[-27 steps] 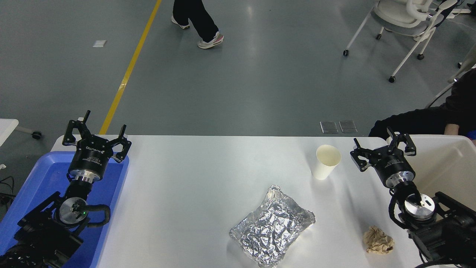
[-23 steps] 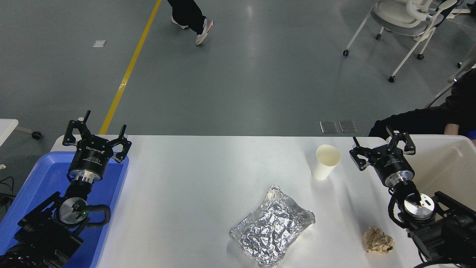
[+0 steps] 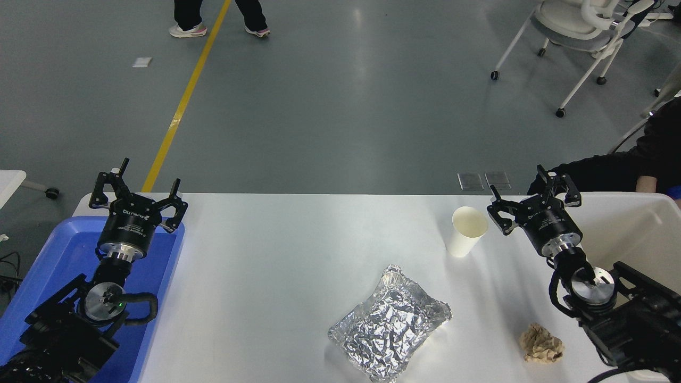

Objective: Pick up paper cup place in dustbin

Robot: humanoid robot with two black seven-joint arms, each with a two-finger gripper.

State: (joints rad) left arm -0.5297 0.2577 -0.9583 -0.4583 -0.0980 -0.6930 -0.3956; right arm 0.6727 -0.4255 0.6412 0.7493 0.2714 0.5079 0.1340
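The white paper cup (image 3: 466, 232) stands upright on the white table (image 3: 298, 250), right of centre near the far edge. My right gripper (image 3: 528, 192) is open and empty, raised just right of the cup and a little beyond it. The off-white dustbin (image 3: 636, 234) stands at the table's right end, behind and right of the right gripper. My left gripper (image 3: 137, 183) is open and parked over the far end of the blue tray at the lower left.
A blue plastic tray (image 3: 64, 255) lies at the left edge. A crumpled foil packet (image 3: 391, 323) lies in the front middle. A crumpled tan paper ball (image 3: 541, 344) lies front right. A person in black (image 3: 628, 165) sits beyond the dustbin. Another person's feet (image 3: 213, 26) show at the top.
My right gripper has moved left and farther away, closer to the cup. The walking person has moved left along the floor. The left arm has not moved.
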